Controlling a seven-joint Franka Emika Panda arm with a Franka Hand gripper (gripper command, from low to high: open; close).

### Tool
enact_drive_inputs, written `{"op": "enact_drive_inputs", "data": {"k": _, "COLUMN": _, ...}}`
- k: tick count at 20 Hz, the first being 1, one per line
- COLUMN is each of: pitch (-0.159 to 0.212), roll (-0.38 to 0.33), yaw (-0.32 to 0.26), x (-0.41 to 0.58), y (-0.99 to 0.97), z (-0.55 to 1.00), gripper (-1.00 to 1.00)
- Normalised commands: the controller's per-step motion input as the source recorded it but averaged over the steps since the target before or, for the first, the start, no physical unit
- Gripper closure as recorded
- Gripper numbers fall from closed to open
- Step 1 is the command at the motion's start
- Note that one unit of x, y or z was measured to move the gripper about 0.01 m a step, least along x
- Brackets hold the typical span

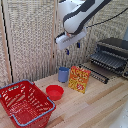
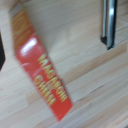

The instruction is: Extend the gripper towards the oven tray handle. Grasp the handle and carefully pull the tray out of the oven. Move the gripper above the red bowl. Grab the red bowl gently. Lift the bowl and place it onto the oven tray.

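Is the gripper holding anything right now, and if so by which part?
Nothing is held. The gripper hangs in the air above the table, fingers apart with nothing between them, well clear of the red bowl and the oven.

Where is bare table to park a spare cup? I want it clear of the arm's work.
Bare wood lies in front of the box, reaching the near edge between the basket and the oven. Crowded: the row of basket, red bowl, blue cup and box. The claw hangs above the cup and box.
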Motion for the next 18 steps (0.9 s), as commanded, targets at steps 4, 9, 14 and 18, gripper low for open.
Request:
{"op": "enact_drive_inputs", "data": {"k": 4, "pitch": 0.072, "roll": 0.002, "yaw": -0.007, "x": -0.093, "y": 0.72, "z": -0.28, "gripper": -1.0}}
{"op": "enact_drive_inputs", "data": {"k": 9, "pitch": 0.104, "roll": 0.003, "yaw": 0.016, "x": -0.259, "y": 0.2, "z": -0.43, "gripper": -1.0}}
{"op": "enact_drive_inputs", "data": {"k": 14, "pitch": 0.016, "roll": 0.042, "yaw": 0.005, "x": -0.191, "y": 0.23, "z": -0.52, "gripper": -1.0}}
{"op": "enact_drive_inputs", "data": {"k": 18, "pitch": -0.016, "roll": 0.023, "yaw": 0.0, "x": -0.109, "y": 0.43, "z": -0.42, "gripper": -1.0}}
